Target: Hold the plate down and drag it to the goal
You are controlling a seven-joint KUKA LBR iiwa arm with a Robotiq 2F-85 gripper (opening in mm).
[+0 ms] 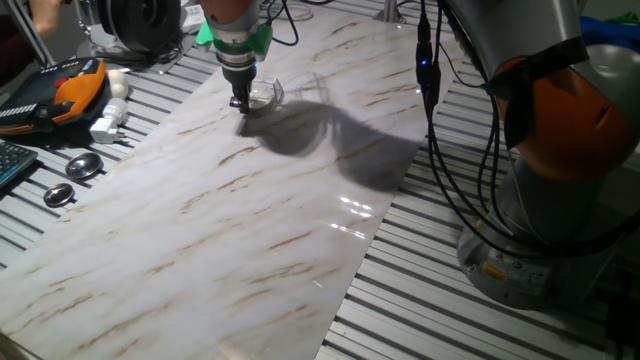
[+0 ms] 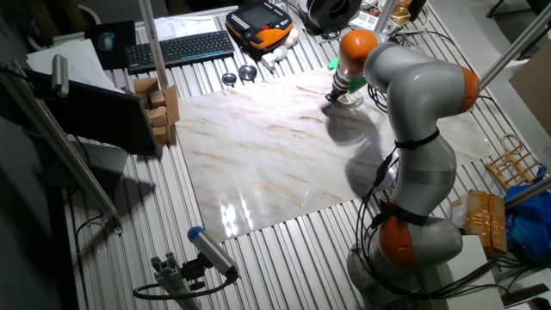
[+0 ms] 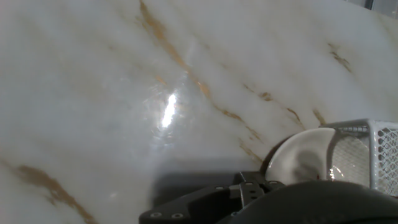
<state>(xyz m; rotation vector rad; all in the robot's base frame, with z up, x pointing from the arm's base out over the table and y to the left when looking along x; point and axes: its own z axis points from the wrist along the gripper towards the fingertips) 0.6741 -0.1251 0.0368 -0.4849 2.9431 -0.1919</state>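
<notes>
My gripper [image 1: 240, 102] stands upright at the far end of the marble board [image 1: 250, 230], its fingers together, with the tip down on the board's surface. Right beside the tip lies the small white plate [image 3: 301, 158], its round rim showing in the hand view. The plate rests against the goal [image 3: 367, 146], a clear plastic bracket with glinting low walls. In one fixed view the plate and bracket [image 1: 266, 93] read as one glassy patch right of the tip. In the other fixed view the gripper [image 2: 331, 102] stands at the board's far edge. Whether the tip touches the plate is hidden.
Two grey metal discs [image 1: 84, 166] [image 1: 59, 196] lie left of the board on the slatted table. An orange and black pendant [image 1: 60, 95] and a white adapter [image 1: 108, 125] lie nearby. A keyboard [image 2: 176, 47] and cardboard boxes [image 2: 159, 103] stand beyond. The arm's base [image 1: 540, 250] is at the right.
</notes>
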